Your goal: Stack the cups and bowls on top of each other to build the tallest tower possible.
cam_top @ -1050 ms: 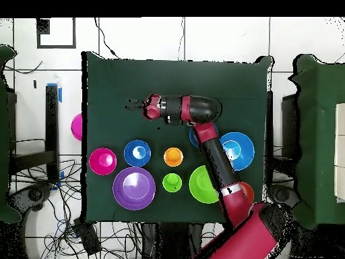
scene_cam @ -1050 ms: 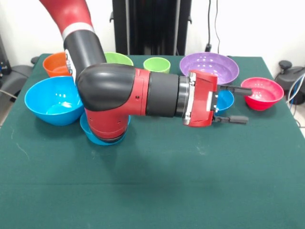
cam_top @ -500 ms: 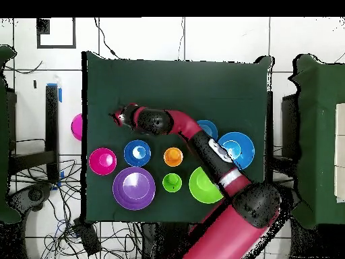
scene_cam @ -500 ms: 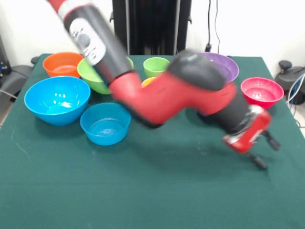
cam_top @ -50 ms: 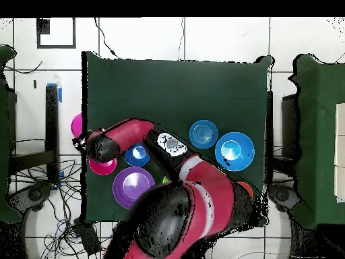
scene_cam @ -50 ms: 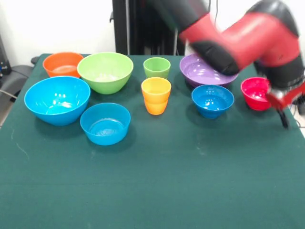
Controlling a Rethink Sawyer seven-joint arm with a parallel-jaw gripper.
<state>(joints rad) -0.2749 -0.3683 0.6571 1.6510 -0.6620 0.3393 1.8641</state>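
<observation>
Arm [scene_cam @ -50 ms: 248, 38] swung to bench [scene_cam @ -50 ms: 157, 176] edge past red bowl [scene_cam @ -50 ms: 256, 93], end effector [scene_cam @ -50 ms: 284, 117] blurred, grip state unclear, bowls unmoved

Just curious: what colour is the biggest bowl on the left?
Blue, clearest in the front view.

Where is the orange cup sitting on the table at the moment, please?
In the front view the orange cup stands mid-table, just in front of the light green cup, between the lime green bowl and the small blue bowl.

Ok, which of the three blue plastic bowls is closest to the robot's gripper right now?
The small blue plastic bowl in front of the purple bowl, nearest the red bowl where the gripper hangs. The other two blue bowls sit across the table.
</observation>
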